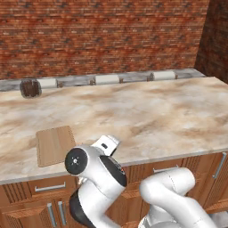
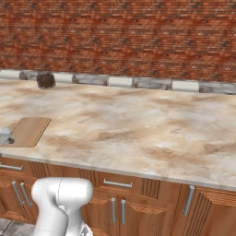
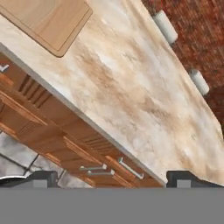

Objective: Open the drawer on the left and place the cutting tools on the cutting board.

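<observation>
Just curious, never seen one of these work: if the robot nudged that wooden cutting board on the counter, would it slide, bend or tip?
The cutting board looks flat and solid, so probably stiff. Lying flat on the smooth marble-look counter, it would likely slide, not tip or roll.

The gripper (image 3: 111, 178) hangs out in front of the counter (image 1: 147, 116), higher than its front edge, jaws spread wide. The cutting board (image 1: 54, 144) lies flat on the counter near that edge, ahead and to the left of the gripper. The drawer (image 1: 50, 187) sits shut under the counter edge, directly below the board. Well beyond the gripper, at the back against the wall (image 1: 102, 35), a small container (image 1: 30, 88) stands far behind the board
</observation>
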Robot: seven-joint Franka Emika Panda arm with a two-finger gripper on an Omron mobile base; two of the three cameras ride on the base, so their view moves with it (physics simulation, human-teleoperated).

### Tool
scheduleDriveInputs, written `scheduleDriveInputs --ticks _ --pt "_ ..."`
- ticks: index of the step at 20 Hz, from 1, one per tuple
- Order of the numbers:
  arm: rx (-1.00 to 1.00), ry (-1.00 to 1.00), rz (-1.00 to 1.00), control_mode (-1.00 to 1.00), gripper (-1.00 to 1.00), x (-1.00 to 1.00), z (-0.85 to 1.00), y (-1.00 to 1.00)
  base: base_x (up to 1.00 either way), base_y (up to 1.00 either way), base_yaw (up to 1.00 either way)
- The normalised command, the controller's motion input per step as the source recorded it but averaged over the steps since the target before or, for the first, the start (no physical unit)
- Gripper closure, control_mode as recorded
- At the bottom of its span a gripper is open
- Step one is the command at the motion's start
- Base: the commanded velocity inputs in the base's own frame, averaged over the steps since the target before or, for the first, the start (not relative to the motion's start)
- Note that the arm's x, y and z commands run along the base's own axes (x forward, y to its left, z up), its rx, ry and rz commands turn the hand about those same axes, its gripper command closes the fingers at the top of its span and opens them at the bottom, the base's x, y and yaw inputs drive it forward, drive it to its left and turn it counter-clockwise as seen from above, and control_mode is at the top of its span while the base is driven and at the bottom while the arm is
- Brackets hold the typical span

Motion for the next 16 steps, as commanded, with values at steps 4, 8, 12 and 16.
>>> scheduleDriveInputs --ticks 4,8,12,16 --pt "-0.24 -0.28 0.23 -1.0 -1.0 -0.39 -0.6 1.0 0.0 0.0 0.0" --pt "-0.28 -0.27 0.31 -1.0 -1.0 -0.1 -0.66 0.97 0.0 0.0 0.0" --pt "-0.14 -0.3 0.19 -1.0 -1.0 0.04 -0.53 0.56 0.0 0.0 0.0" --pt "-0.03 -0.2 0.01 -1.0 -1.0 0.24 -0.38 0.34 0.0 0.0 0.0"
